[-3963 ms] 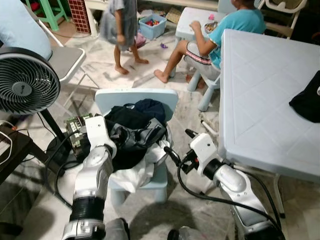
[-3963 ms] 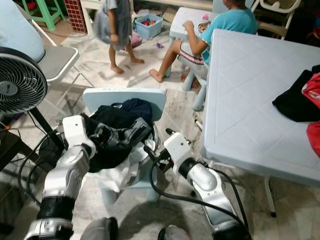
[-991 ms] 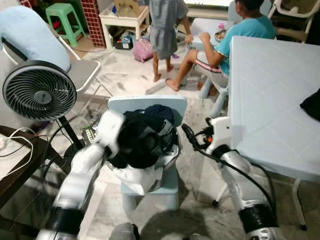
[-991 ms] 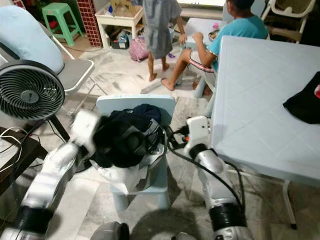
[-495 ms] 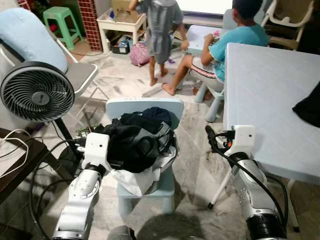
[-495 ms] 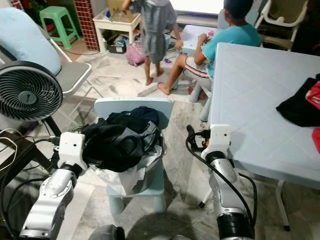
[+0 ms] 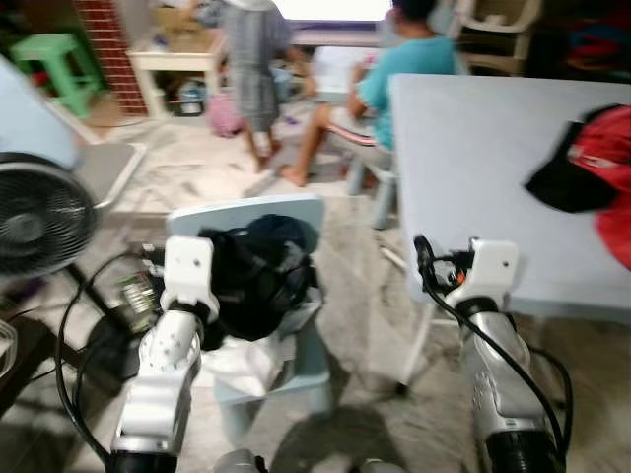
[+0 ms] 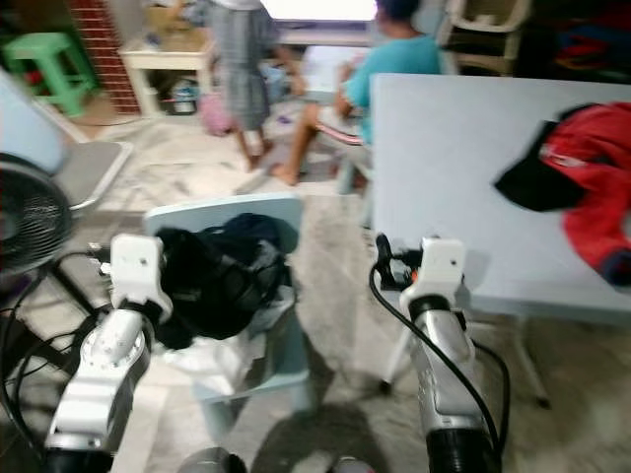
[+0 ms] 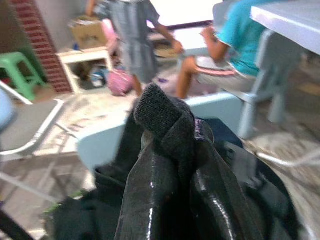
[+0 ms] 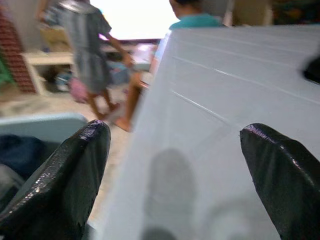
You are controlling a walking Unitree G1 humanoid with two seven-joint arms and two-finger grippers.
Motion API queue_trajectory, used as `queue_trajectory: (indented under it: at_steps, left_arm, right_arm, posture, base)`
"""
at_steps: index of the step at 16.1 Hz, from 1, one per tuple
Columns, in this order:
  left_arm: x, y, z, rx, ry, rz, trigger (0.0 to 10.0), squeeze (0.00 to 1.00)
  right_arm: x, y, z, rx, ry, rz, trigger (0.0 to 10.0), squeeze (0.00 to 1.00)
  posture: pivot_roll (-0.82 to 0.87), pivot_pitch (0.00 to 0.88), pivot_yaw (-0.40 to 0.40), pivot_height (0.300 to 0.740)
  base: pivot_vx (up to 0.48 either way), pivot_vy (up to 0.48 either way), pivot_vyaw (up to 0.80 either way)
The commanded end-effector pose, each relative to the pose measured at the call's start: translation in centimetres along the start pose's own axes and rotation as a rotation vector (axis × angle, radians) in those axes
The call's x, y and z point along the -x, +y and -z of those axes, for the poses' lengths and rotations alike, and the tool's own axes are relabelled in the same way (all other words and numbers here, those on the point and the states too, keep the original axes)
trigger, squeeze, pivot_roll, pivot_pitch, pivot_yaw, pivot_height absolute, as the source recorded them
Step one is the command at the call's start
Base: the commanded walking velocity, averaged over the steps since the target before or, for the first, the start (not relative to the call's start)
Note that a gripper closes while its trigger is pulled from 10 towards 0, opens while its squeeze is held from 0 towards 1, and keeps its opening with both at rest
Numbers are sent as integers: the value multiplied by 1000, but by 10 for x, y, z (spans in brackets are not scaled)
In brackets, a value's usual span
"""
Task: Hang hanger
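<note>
A heap of dark clothes (image 7: 258,278) with a white piece under it lies on a small pale blue chair (image 7: 296,212). My left gripper (image 9: 167,145) is at the heap's near left side, shut on a fold of a black garment (image 9: 160,112). My right gripper (image 7: 426,258) is held up at the near edge of the pale table (image 7: 473,148), to the right of the chair. Its two fingers (image 10: 75,170) stand wide apart and open, with nothing between them. I can make out no hanger.
Black and red garments (image 7: 587,163) lie on the table's far right. A fan (image 7: 35,217) stands to the left with cables on the floor. Beyond the chair, one person (image 7: 251,59) stands and another (image 7: 404,64) sits. Bare floor lies between chair and table.
The camera has swung to the right and the picture is blurred. My left gripper stays in the clothes heap. My right gripper has hardly moved by the table edge since half a second ago.
</note>
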State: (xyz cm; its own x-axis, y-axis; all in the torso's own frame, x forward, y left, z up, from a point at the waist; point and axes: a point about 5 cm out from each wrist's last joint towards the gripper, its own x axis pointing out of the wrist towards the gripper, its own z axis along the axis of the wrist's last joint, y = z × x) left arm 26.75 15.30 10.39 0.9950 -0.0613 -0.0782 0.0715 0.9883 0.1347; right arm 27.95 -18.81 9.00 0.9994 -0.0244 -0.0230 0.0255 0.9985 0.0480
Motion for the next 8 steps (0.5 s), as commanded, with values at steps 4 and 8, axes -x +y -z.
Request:
queue_trajectory:
  at_steps: [4,8]
  left_arm:
    - [6,-7,2,12,22,48,10000,0]
    - [-9,-12,-7,33,-4,55,10000,0]
  right_arm:
    - [8,0,-2,26,6,-10,10000,0]
    - [-5,4,-11,51,-15,-14,10000,0]
  posture:
    - [9,0,-19,740]
    - [-18,0,-1,740]
  base:
    - [-283,0,0]
    - [-317,0,0]
